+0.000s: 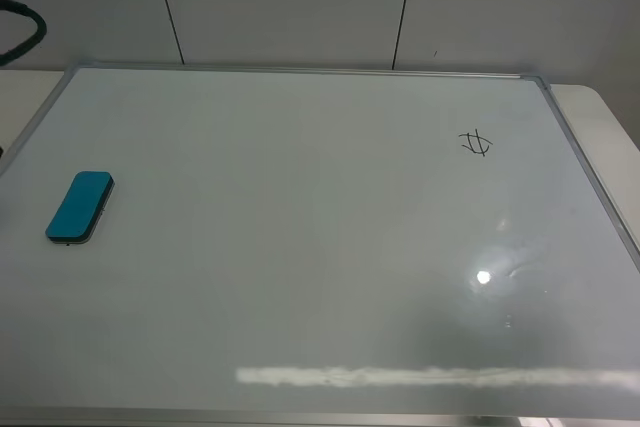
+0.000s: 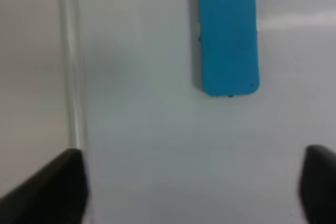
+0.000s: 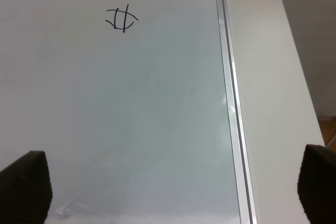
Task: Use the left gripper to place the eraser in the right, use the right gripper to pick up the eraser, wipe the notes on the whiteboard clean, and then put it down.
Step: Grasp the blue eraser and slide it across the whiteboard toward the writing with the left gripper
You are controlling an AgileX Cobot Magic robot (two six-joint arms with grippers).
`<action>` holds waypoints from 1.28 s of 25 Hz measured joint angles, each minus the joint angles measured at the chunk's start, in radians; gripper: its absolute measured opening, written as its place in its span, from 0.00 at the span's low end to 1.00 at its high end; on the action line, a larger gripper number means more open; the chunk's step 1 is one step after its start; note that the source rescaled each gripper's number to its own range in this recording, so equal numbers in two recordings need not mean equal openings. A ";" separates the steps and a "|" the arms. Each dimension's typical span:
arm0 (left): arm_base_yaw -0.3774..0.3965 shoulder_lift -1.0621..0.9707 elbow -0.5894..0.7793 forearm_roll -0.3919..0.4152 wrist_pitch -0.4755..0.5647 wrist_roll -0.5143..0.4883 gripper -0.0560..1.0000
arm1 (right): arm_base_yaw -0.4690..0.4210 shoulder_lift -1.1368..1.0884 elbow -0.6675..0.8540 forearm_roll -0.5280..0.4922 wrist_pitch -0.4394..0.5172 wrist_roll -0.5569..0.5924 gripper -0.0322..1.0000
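A teal eraser [image 1: 79, 206] lies flat on the left side of the whiteboard [image 1: 300, 247]. It also shows in the left wrist view [image 2: 227, 32], ahead of my left gripper [image 2: 189, 192], which is open, empty and apart from it. A small black scribble [image 1: 476, 143] is drawn on the board's right part; the right wrist view shows the scribble [image 3: 122, 19] too. My right gripper [image 3: 173, 192] is open and empty above the board near its right frame. Neither gripper shows in the exterior high view.
The board's metal frame [image 3: 231, 103] runs along the right, with the pale table [image 3: 273, 103] beyond it. The left frame [image 2: 71, 66] lies near the left gripper. A dark cable [image 1: 22, 27] hangs at the far left. Glare patches sit on the board's lower right.
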 joint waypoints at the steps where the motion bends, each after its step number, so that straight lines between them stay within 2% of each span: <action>1: 0.000 0.028 0.000 0.000 -0.024 0.006 0.49 | 0.000 0.000 0.000 0.000 0.000 0.000 0.87; 3: 0.000 0.073 0.000 0.000 -0.075 0.020 0.23 | 0.000 0.000 0.000 0.000 0.000 0.000 0.87; 4: 0.000 0.095 0.000 0.000 -0.105 0.028 0.15 | 0.000 0.000 0.000 0.000 0.000 0.000 0.87; 7: 0.000 0.156 -0.006 0.000 -0.171 0.037 0.07 | 0.000 0.000 0.000 0.000 0.000 0.000 0.87; 16: 0.000 0.327 -0.007 0.014 -0.281 0.047 0.06 | 0.000 0.000 0.000 0.000 0.000 0.000 0.87; 20: 0.000 0.388 -0.007 0.045 -0.312 0.049 0.05 | 0.000 0.000 0.000 0.000 0.000 0.000 0.87; 32: 0.000 0.515 -0.007 0.067 -0.377 0.049 0.05 | 0.000 0.000 0.000 0.000 0.000 0.000 0.87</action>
